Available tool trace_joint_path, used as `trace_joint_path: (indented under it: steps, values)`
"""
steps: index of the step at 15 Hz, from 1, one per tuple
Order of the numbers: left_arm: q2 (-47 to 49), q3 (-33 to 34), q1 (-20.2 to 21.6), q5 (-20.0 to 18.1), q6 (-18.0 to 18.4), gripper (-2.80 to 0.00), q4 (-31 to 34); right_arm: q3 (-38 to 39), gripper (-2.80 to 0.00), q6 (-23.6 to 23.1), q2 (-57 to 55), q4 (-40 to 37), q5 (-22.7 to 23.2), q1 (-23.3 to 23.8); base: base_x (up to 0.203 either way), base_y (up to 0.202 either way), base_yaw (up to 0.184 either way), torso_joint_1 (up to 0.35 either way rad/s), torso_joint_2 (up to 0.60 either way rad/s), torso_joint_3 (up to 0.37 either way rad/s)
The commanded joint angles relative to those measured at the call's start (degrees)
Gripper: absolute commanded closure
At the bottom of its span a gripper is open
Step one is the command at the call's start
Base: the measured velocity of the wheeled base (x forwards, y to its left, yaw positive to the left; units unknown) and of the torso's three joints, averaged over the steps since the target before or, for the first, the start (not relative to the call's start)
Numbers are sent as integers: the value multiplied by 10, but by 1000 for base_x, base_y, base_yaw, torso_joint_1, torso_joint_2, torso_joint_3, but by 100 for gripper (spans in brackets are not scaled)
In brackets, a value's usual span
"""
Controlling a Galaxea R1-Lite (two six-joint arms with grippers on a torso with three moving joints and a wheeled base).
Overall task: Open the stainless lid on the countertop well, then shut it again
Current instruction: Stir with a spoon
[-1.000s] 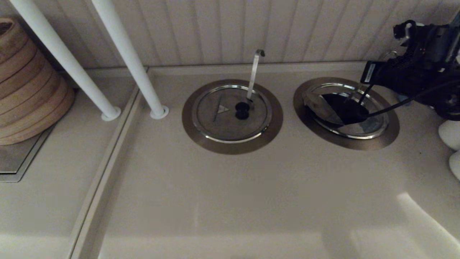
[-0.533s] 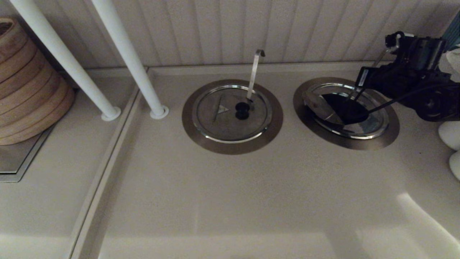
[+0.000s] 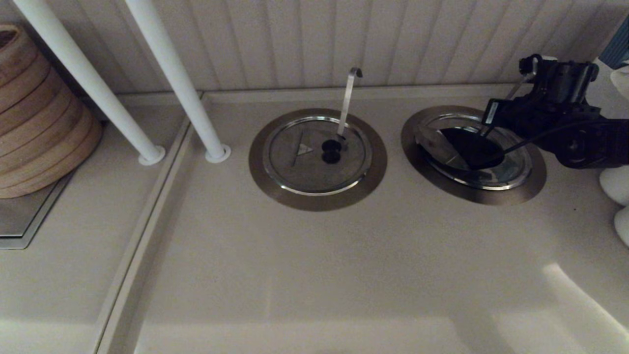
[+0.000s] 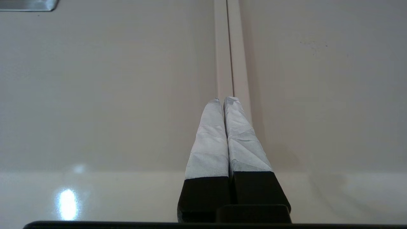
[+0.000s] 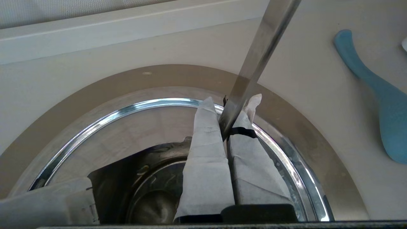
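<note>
The countertop well (image 3: 536, 189) at the right shows a dark opening inside its bright rim (image 5: 111, 113). The stainless lid (image 3: 511, 172) is folded: the half with the bluish smudge lies flat, the other half (image 3: 435, 145) stands tilted up at the left. My right gripper (image 3: 484, 132) reaches in from the right over the well. Its fingers are shut (image 5: 232, 101) near the well's back rim, with a black piece and a flat steel strip (image 5: 254, 63) between the tips. My left gripper (image 4: 225, 99) is shut on nothing over bare counter, out of the head view.
A like well (image 3: 275, 187) in the middle keeps its lid (image 3: 304, 167) flat, with a hooked ladle handle (image 3: 348, 98). Two white poles (image 3: 177, 83) and a stack of bamboo steamers (image 3: 34, 113) stand at the left. A blue spatula (image 5: 381, 105) and white objects (image 3: 616, 184) lie right of the well.
My right gripper has moved down and to the left, closer over the well. The raised lid half has not moved. The left arm has not moved.
</note>
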State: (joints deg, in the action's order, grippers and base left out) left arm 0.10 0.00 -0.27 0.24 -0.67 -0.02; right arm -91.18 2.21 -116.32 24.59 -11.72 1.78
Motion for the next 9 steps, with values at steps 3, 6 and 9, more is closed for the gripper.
trace_joint_path:
  steps: [3,6,9]
  values:
    - [0,0,0,0,0,0,0,-19,0,2,-37,10,-1,1,0,0,0,0,0,0]
    - [0,0,0,0,0,0,0,-42,0,3,-76,57,0,9,0,0,0,0,0,0]
    - [0,0,0,0,0,0,-1,-56,0,16,-83,56,1,9,0,0,0,0,0,0]
